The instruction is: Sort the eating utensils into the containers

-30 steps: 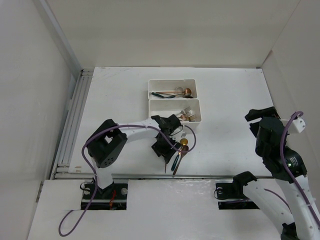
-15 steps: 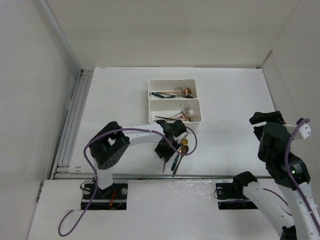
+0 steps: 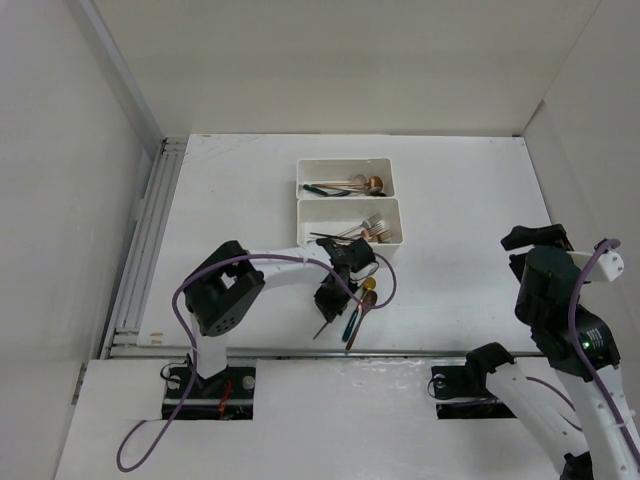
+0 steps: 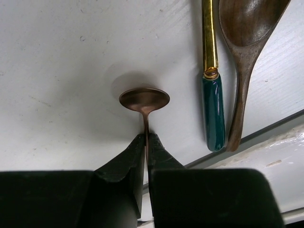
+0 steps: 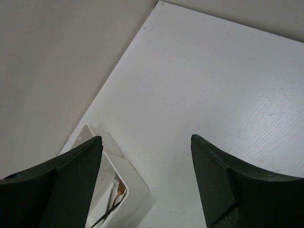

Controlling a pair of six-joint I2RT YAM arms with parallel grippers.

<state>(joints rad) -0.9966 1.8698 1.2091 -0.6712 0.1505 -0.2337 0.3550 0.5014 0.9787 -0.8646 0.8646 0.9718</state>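
My left gripper (image 3: 328, 302) (image 4: 146, 138) is shut on the thin handle of a copper spoon (image 4: 144, 99) (image 3: 320, 328). The spoon's bowl sticks out past the fingertips, close over the table near its front edge. Just to its right lie a gold utensil with a dark green handle (image 4: 213, 109) (image 3: 351, 320) and a dark brown wooden spoon (image 4: 242, 71) (image 3: 360, 318), side by side on the table. Two white containers stand behind: the far one (image 3: 300, 176) and the near one (image 3: 302, 226), both with several utensils inside. My right gripper (image 3: 533, 240) (image 5: 147, 161) hangs open and empty at the right side.
A metal rail (image 3: 300, 352) (image 4: 266, 137) runs along the table's front edge just beyond the utensils. White walls close in the left, back and right sides. A corner of the near container (image 5: 137, 187) shows in the right wrist view.
My left gripper has closed onto the copper spoon's handle. The right arm drew back slightly to the right a second ago and has since held still.
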